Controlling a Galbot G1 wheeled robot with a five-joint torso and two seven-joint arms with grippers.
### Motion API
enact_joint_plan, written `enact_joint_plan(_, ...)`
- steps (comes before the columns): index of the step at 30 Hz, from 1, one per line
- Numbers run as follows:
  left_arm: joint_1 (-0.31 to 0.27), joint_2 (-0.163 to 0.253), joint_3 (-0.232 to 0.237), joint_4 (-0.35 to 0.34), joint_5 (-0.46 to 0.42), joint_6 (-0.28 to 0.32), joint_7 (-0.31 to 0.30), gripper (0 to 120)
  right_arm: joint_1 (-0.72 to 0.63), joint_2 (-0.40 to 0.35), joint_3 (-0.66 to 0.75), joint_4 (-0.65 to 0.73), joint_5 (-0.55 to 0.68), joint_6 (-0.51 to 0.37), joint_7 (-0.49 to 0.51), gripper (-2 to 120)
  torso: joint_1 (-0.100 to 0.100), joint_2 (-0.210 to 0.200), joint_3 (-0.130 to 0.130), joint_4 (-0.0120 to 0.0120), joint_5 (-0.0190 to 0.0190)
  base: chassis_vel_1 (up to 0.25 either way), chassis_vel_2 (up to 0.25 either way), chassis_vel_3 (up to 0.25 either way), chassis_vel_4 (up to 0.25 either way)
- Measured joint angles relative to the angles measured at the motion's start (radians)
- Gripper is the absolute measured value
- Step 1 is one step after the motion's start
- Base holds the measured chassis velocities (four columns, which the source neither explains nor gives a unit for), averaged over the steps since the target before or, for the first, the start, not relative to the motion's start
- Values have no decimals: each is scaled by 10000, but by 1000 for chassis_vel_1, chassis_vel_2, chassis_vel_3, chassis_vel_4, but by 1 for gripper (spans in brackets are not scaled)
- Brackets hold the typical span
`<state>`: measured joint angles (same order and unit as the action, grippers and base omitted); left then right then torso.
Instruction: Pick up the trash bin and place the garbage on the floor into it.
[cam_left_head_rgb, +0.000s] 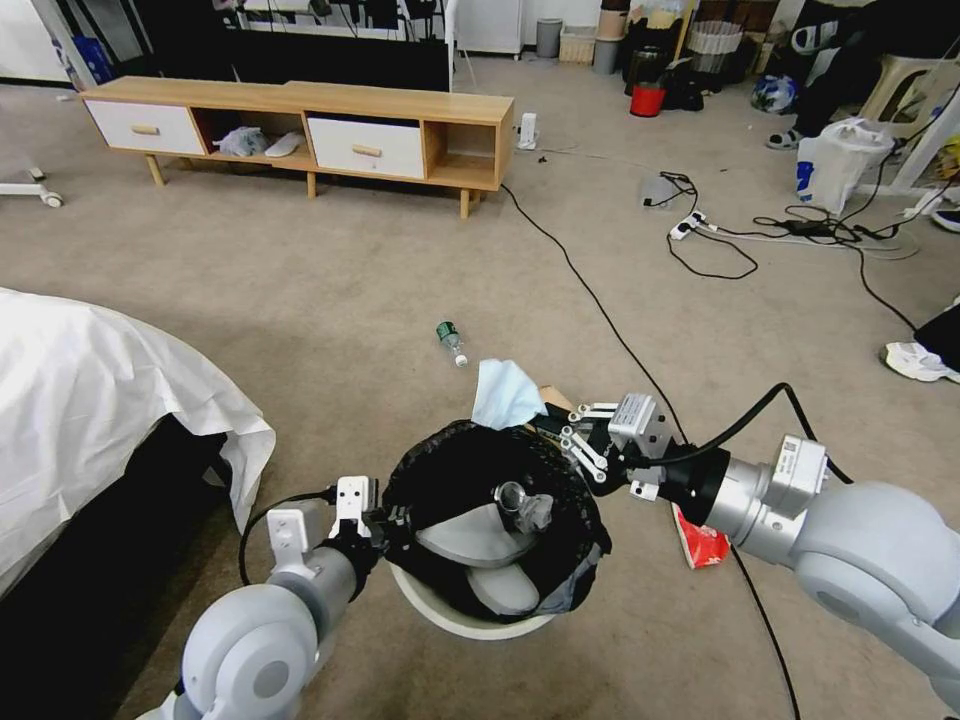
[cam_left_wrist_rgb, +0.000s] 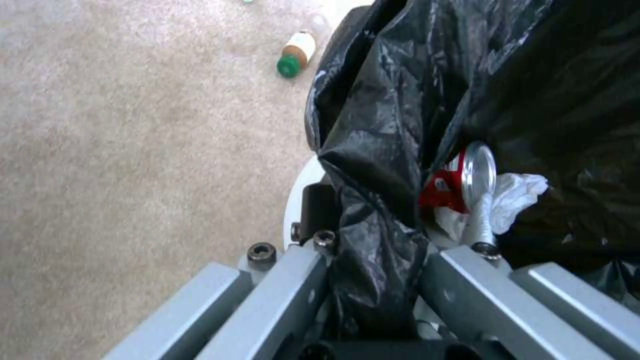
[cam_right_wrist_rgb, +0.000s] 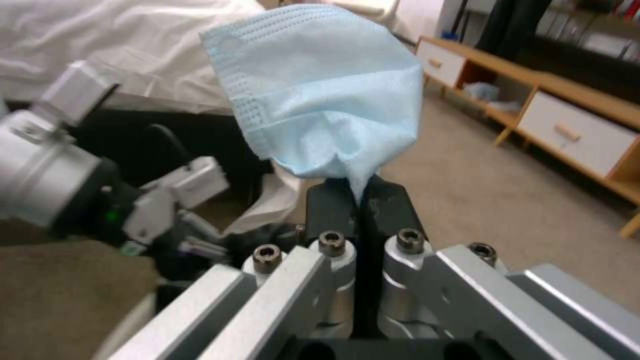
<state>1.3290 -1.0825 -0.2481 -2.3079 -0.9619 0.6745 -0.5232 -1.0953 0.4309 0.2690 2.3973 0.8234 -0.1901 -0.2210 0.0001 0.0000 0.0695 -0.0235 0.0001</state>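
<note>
I am clamping my left gripper (cam_left_head_rgb: 385, 520) on the rim of the trash bin (cam_left_head_rgb: 470, 612) at its nine o'clock side, pinching the black bag (cam_left_wrist_rgb: 373, 165) folded over it. My right gripper (cam_left_head_rgb: 553, 425) is pinching a pale blue face mask (cam_left_head_rgb: 505, 392) at the bin's one o'clock edge. A crushed red can (cam_left_wrist_rgb: 460, 180) is lying inside. A green-labelled bottle (cam_left_head_rgb: 451, 341) is lying on the floor (cam_left_head_rgb: 330, 300) at twelve o'clock, apart from the bin, and a red snack packet (cam_left_head_rgb: 699, 541) at three o'clock.
</note>
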Motion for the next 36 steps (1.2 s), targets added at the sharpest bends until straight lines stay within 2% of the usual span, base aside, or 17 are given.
enact_joint_plan(2, -54, -21, 35, 29, 43, 9, 8, 0, 5, -102, 34, 66, 198, -85, 47, 0, 0, 0, 0, 0, -1, 0, 0, 0, 0)
enact_joint_plan(6, -222, -147, 169, 140, 333, 48, 141, 0, 66, -570, 284, 490, 1383, -599, 373, 0, 0, 0, 0, 0, -2, 0, 0, 0, 0)
enact_joint_plan(11, -206, -290, 260, 181, 666, 91, 292, 0, 191, -795, 414, 809, 2355, -1108, 758, 0, 0, 0, 0, 1, -1, 0, 0, 0, 0)
enact_joint_plan(14, -129, -429, 327, 186, 985, 136, 464, 0, 232, -946, 448, 1001, 3322, -1581, 1318, 0, 0, 0, 0, 0, -1, 0, 0, 0, 0)
enact_joint_plan(26, 183, -367, 303, 29, 1510, 153, 834, 0, 287, -902, 371, 1051, 4354, -1896, 1802, 0, 0, 0, 0, 1, -1, 0, 0, 0, 0)
enact_joint_plan(36, 165, -283, 295, -104, 1510, 117, 907, 0, 157, -737, 95, 877, 4421, -1929, 1938, 0, 0, 0, 0, 0, -1, 0, 0, 0, 0)
